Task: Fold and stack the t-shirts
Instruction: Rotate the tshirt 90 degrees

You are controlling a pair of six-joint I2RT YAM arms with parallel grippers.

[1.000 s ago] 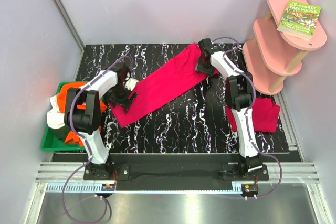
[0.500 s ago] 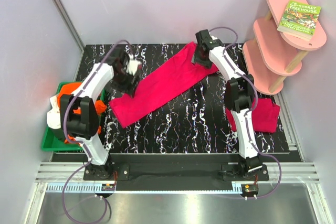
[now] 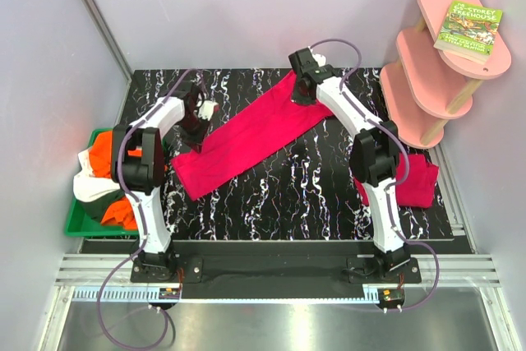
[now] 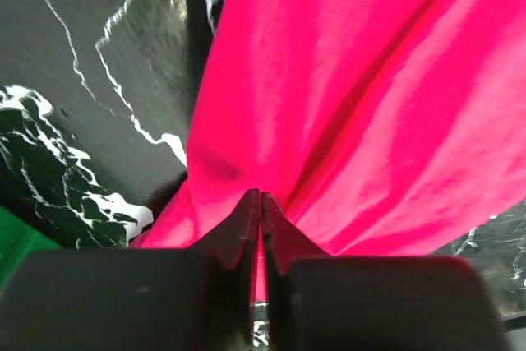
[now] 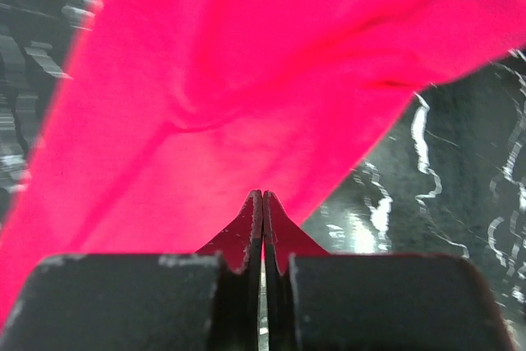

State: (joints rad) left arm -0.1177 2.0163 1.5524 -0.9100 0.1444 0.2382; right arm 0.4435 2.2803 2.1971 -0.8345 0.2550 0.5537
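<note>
A crimson-pink t-shirt [image 3: 251, 133], folded into a long strip, lies slantwise across the black marbled table [image 3: 296, 191]. My left gripper [image 3: 196, 127] is at the strip's far-left edge. In the left wrist view it [image 4: 261, 193] is shut, with the cloth [image 4: 345, 80] creasing into its tips. My right gripper [image 3: 301, 92] is above the strip's far-right end. In the right wrist view it [image 5: 263, 193] is shut, empty, above the cloth. A second crimson t-shirt [image 3: 415, 182] lies folded at the right, partly behind the right arm.
A green tray [image 3: 78, 223] at the table's left edge holds a heap of orange [image 3: 103, 154] and white [image 3: 90, 187] t-shirts. A pink tiered shelf [image 3: 427, 80] with a book [image 3: 468, 26] on top stands at the back right.
Both grippers were open and are now shut, the left one on the long t-shirt and the right one empty above it. The left one moved farther along the left edge; the right one moved left along the far end.
</note>
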